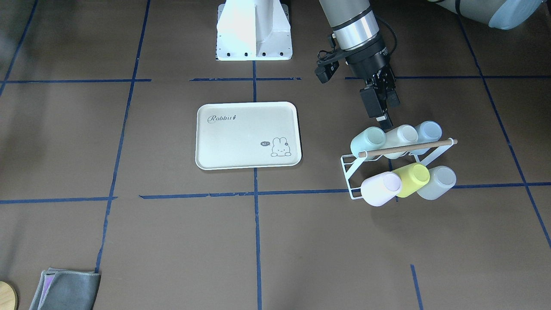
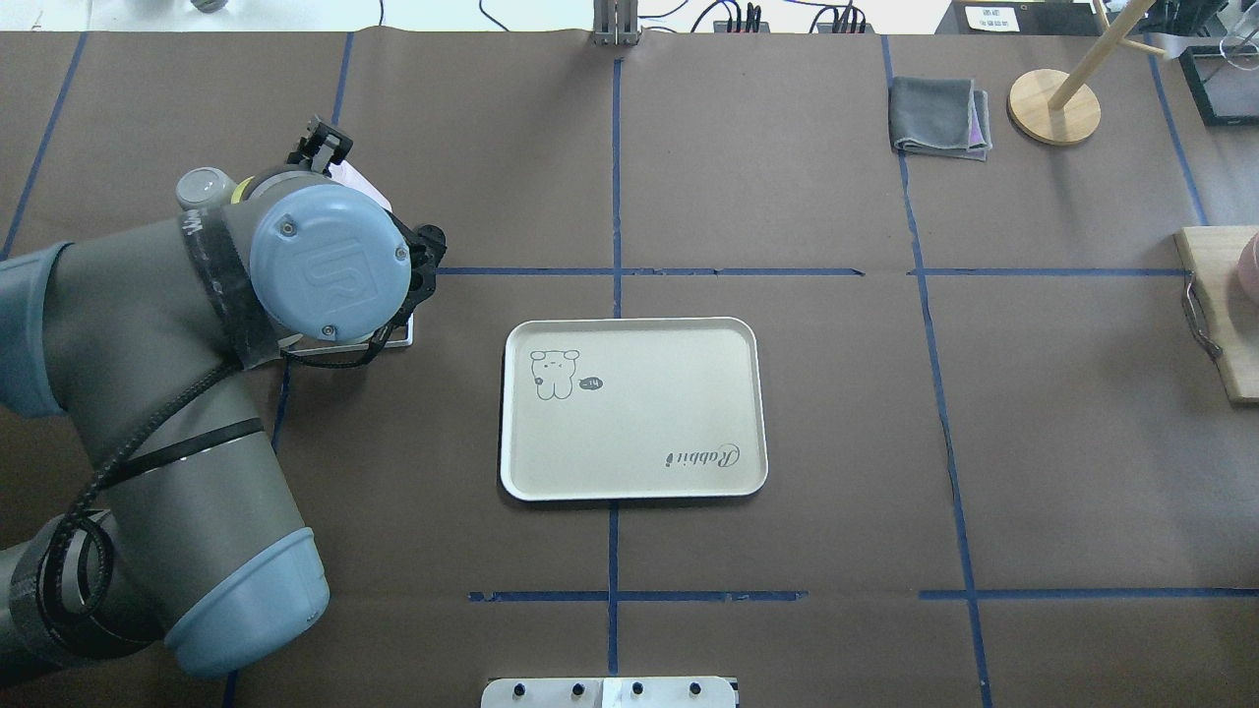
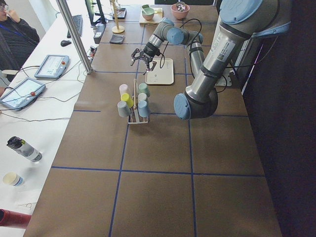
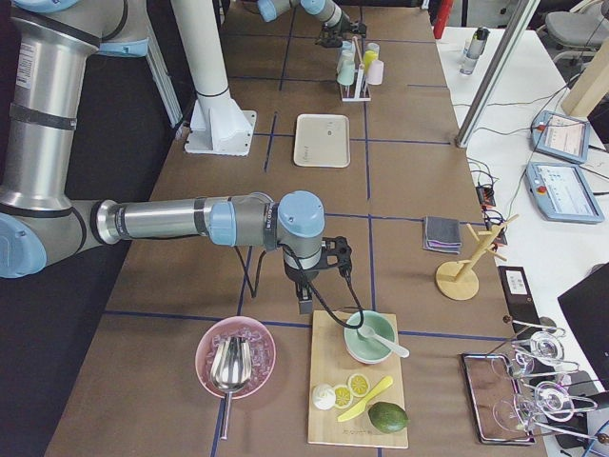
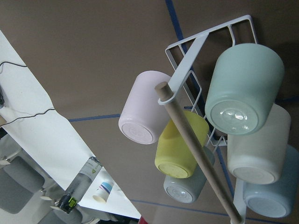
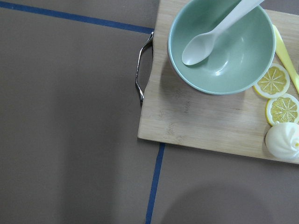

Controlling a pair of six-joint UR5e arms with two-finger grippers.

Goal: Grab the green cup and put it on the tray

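Front-facing exterior view, left to right: tray (image 1: 247, 135) lies flat and bare mid-surface; well to its right a white wire rack (image 1: 351, 172) carries six cups on its pegs under a wooden dowel (image 1: 407, 147).

Green cup (image 1: 368, 142) = leftmost of the back row in this view, tipped on its peg with its base toward the robot. Touching it on the right is a cream cup (image 1: 401, 135), then a pale blue cup (image 1: 428, 131). Front row: lilac cup (image 1: 381, 188), yellow-green cup (image 1: 413, 179), grey cup (image 1: 436, 182).

Left hand (image 1: 384, 122) hangs just behind the back row, near the gap between the green and cream cups, not touching either as far as I can see. Its fingers are wide open and grasp nothing.

Left wrist view: green cup (image 5: 244, 88) base-on, dowel (image 5: 196, 149) crossing just beside it.

Handling, my read: thin matte plastic tumbler, so light, stiff, not fragile, and only mildly slippery. The taper means a squeeze may slide toward the base. Take it across the wall near the base, on the side away from the cream cup, then draw it off along the peg's axis. Risks are snagging the dowel and nudging the neighbouring cup.

Right hand: the only view showing it is the right exterior one, where it is empty, but I cannot tell whether it is open or closed; its wrist camera looks down on a cutting board (image 6: 196, 126) with a green bowl (image 6: 219, 51).
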